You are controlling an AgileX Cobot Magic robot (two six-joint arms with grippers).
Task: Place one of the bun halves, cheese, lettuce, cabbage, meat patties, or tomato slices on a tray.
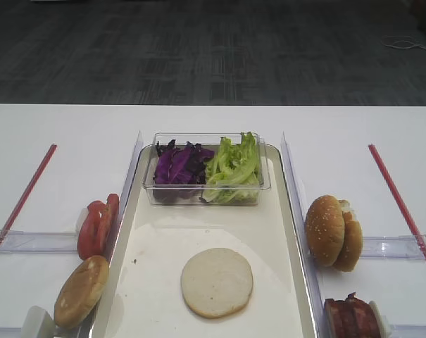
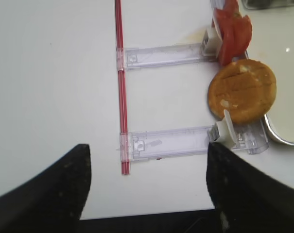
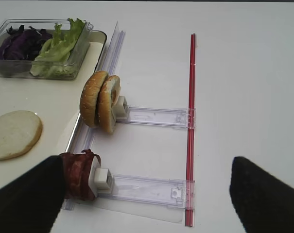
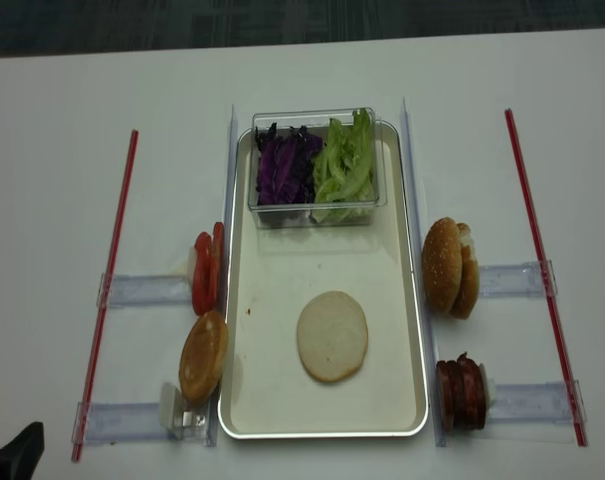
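Observation:
A plain bun half point(image 1: 217, 282) lies cut face up on the cream tray point(image 1: 163, 232), in its near half. Lettuce point(image 1: 234, 167) and purple cabbage point(image 1: 179, 165) fill a clear box at the tray's far end. Left of the tray, tomato slices point(image 2: 233, 30) and another plain bun half point(image 2: 242, 90) stand on racks. On the right are sesame bun halves point(image 3: 100, 101) and meat patties point(image 3: 78, 174). No cheese shows. My left gripper point(image 2: 147, 189) hangs open over the table's near left edge, holding nothing. My right gripper point(image 3: 147, 194) is open and empty, well to the right of the patties.
Clear plastic rack rails point(image 1: 36, 241) and red strips point(image 1: 22, 201) lie on the white table on both sides of the tray. The clear box point(image 1: 206, 190) takes up the tray's far end. The table's near edge point(image 2: 151, 213) runs just under my left gripper.

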